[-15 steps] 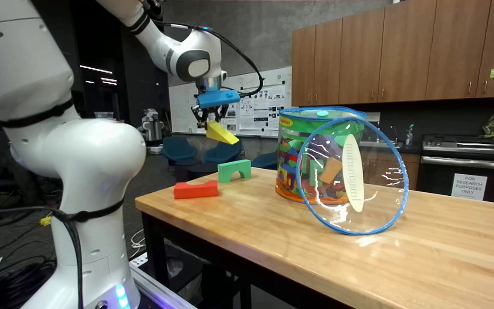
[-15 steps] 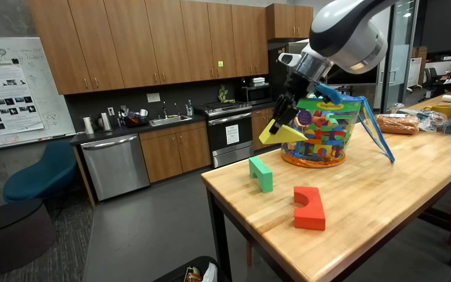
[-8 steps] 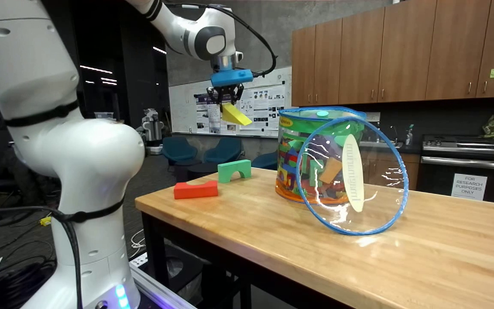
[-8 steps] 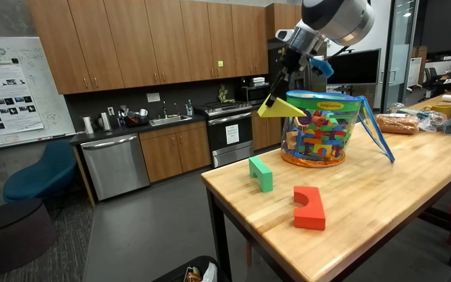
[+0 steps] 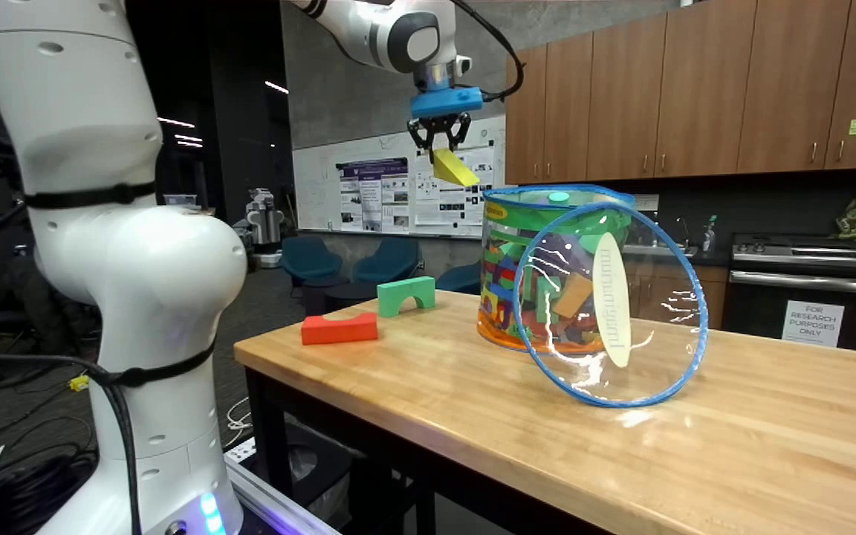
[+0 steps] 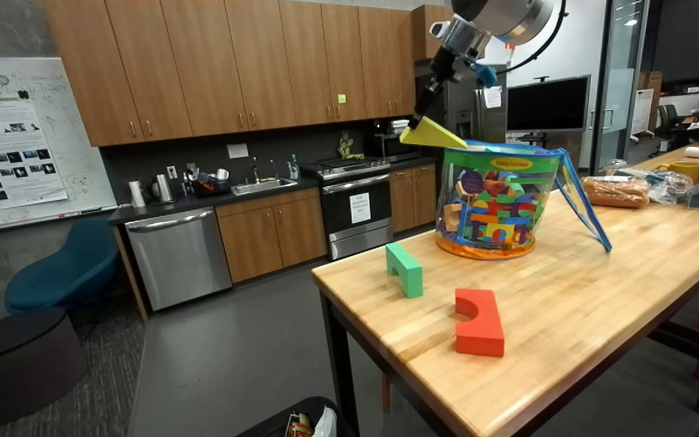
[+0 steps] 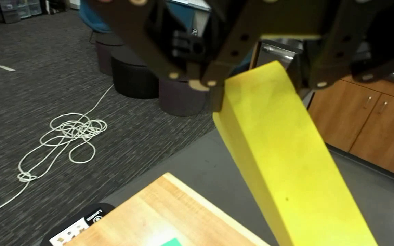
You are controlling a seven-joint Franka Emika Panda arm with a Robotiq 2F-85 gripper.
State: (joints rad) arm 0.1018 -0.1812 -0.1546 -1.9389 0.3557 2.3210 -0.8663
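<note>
My gripper (image 5: 441, 152) is shut on a yellow wedge block (image 5: 455, 169), high above the table. In the wrist view the block (image 7: 289, 157) runs down from between the fingers, its lower end cut off by the frame. A see-through drum (image 6: 498, 161) of coloured blocks stands upright, with a blue rim and green band. Seen in an exterior view, the wedge (image 6: 434, 135) slopes toward the drum's rim, its thin end overlapping the rim's near corner; contact cannot be told. A green arch block (image 6: 405, 269) and a red block (image 6: 480, 323) with a curved notch lie on the table.
The drum's clear round lid, with a blue edge (image 5: 625, 403), leans down onto the wooden table (image 5: 413, 394). Farther along the table are a wrapped loaf (image 6: 616, 191) and a yellow mug (image 6: 686, 170). Below the table's edge sits a black bin (image 6: 292, 419).
The arm has risen and carried the yellow wedge toward the drum, up to about rim height or higher. The grip on it is unchanged. Drum, lid, green arch and red block have stayed put.
</note>
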